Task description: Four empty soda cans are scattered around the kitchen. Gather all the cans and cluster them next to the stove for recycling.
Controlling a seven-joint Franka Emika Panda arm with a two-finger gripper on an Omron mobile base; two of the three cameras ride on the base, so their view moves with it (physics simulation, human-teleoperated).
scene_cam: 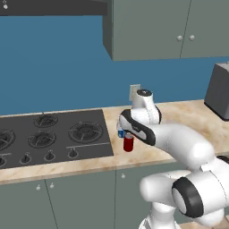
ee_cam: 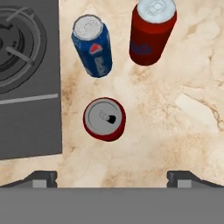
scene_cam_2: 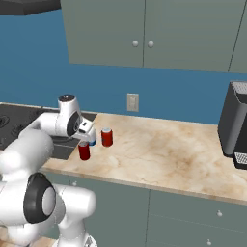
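Note:
Three soda cans stand upright on the beige counter just right of the stove (ee_cam: pixel 26 78). The hand view looks straight down on a red can (ee_cam: pixel 104 119), with a blue can (ee_cam: pixel 92 46) and a second red can (ee_cam: pixel 152 33) beyond it. My gripper (ee_cam: pixel 113 177) hangs open above the near red can, fingers wide apart, holding nothing. From the right base view the gripper (scene_cam_2: pixel 86 136) is over the near red can (scene_cam_2: pixel 84 151), with the blue can (scene_cam_2: pixel 92 140) and far red can (scene_cam_2: pixel 107 137) behind. The left base view shows the stove (scene_cam: pixel 49 134) and the near red can (scene_cam: pixel 128 142).
A dark appliance (scene_cam_2: pixel 235 125) stands at the counter's right end, against the blue wall. A wall outlet (scene_cam_2: pixel 132 102) sits behind the cans. Grey upper cabinets (scene_cam_2: pixel 144 34) hang overhead. Bare counter (scene_cam_2: pixel 164 149) stretches from the cans to the appliance.

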